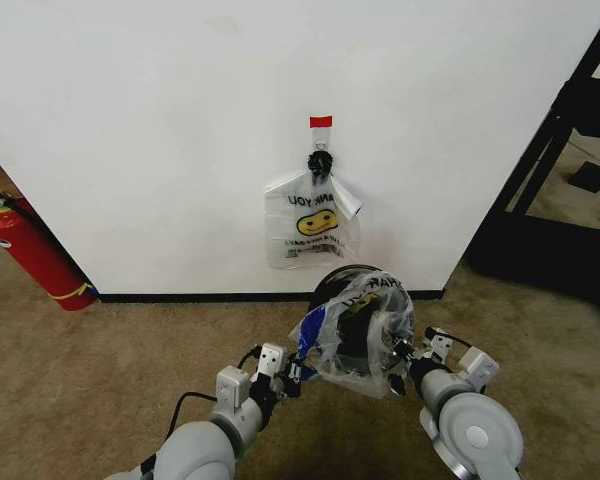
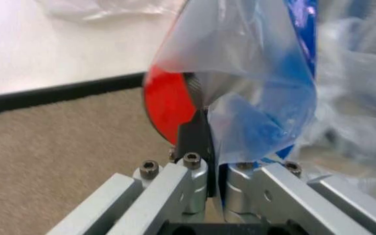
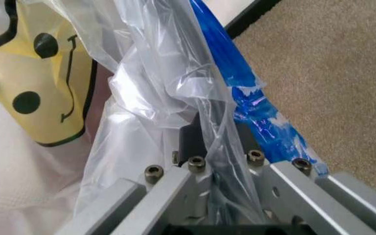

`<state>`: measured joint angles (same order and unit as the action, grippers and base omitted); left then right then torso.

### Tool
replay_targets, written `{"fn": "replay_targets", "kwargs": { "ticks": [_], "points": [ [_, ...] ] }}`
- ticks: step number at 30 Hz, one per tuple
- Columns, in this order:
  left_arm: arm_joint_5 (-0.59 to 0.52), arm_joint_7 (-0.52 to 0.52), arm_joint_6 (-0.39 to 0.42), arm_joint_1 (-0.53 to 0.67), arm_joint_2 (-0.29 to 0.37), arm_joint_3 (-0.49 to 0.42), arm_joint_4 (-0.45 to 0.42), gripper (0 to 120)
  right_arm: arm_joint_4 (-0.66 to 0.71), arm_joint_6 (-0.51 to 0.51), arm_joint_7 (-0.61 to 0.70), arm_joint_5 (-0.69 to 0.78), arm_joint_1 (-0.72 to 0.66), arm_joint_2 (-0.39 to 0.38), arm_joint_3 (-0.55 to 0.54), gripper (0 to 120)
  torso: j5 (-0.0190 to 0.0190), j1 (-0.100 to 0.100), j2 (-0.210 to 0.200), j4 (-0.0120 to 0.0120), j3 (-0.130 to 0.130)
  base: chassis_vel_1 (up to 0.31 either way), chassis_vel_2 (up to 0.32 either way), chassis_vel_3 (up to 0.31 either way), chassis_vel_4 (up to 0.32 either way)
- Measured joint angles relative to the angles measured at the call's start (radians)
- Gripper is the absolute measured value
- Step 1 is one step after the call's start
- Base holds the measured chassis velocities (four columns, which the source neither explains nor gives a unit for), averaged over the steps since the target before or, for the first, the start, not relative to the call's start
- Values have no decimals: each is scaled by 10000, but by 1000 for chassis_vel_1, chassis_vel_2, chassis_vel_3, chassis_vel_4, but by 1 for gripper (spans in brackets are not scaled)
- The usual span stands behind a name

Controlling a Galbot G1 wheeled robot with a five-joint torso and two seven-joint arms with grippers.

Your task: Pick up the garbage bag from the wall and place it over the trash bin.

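Nearest me, the left end effector [image 1: 292, 375] and right end effector [image 1: 405, 368] each pinch the garbage bag [image 1: 355, 335] stretched over the trash bin [image 1: 342, 285], so I judge fitting underway, letting go with the left next; at twelve o'clock beyond the carpet [image 1: 100, 380], the wall [image 1: 160, 130] holds a similar bag [image 1: 312, 225].

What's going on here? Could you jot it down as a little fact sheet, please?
Bag in work: garbage bag stretched over the trash bin
Left gripper: jaws shut on the bag's edge
Right gripper: jaws shut on the opposite edge
Bin: by the wall, on carpet
On wall: spare smiley bag
Nearby: fire extinguisher
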<state>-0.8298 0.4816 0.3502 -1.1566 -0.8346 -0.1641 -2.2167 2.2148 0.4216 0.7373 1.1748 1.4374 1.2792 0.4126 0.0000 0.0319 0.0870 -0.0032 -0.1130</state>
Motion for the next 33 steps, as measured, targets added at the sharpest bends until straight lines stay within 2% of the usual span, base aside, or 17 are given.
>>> {"fn": "replay_targets", "kwargs": {
  "ticks": [3,7,9,12,14,15,17,20,22,24,26,28,30,31,33],
  "points": [
    [-12,-50,-81,176,-11,117,185,0,23,16,-61,-12,40,-22,-7,0,0,0,0,0,0,0,0,0,0],
    [-23,-39,68,-24,62,161,-62,0,-23,21,-130,-75,35,-25,-24,0,-1,0,0,0,0,0,0,0,0],
    [-22,-65,203,-254,143,234,-349,4,-89,21,-158,-118,14,-29,-28,0,0,0,0,1,0,0,0,0,0],
    [226,-388,321,-787,379,577,-913,18,-136,17,-217,-186,-29,-25,-30,0,-1,0,0,2,0,0,0,0,0],
    [241,-399,322,-803,387,591,-926,18,-137,16,-223,-193,-29,-24,-31,0,-1,0,0,2,0,0,0,0,0],
    [482,-635,327,-1073,541,920,-1143,28,-165,11,-267,-270,-32,-20,-41,0,0,0,0,2,0,0,0,0,0],
    [556,-804,351,-1252,679,1192,-1345,34,-207,2,-307,-322,-31,-19,-42,0,-1,0,0,0,0,0,0,0,0],
    [643,-960,359,-1445,869,1450,-1620,44,-268,-8,-354,-373,-30,-20,-42,0,-1,0,0,0,0,0,0,0,0],
    [643,-960,359,-1445,869,1450,-1620,44,-268,-8,-354,-373,-30,-20,-42,0,-1,0,0,0,0,0,0,0,0],
    [1156,-1261,286,-1773,1300,1627,-2103,61,-377,-33,-411,-465,-32,-13,-60,0,-2,0,0,0,0,0,0,0,0],
    [1594,-1356,168,-1894,1574,1747,-2460,69,-418,-41,-448,-522,-47,3,-79,0,1,0,0,2,0,0,0,0,0],
    [1862,-1378,18,-1725,1691,1850,-2591,77,-424,-46,-477,-583,-46,10,-86,0,-1,0,0,2,0,0,0,0,0],
    [1880,-1378,5,-1696,1698,1854,-2595,77,-424,-47,-481,-591,-44,9,-87,0,-1,0,0,2,0,0,0,0,0],
    [2007,-1387,-65,-1300,1773,1819,-2607,86,-424,-50,-516,-666,-16,-1,-105,0,-1,0,0,1,0,0,0,0,0],
    [2126,-1431,-90,-854,1851,1666,-2604,92,-426,-52,-538,-732,7,-12,-141,0,-1,0,0,-2,0,0,0,0,0]
  ]
}}
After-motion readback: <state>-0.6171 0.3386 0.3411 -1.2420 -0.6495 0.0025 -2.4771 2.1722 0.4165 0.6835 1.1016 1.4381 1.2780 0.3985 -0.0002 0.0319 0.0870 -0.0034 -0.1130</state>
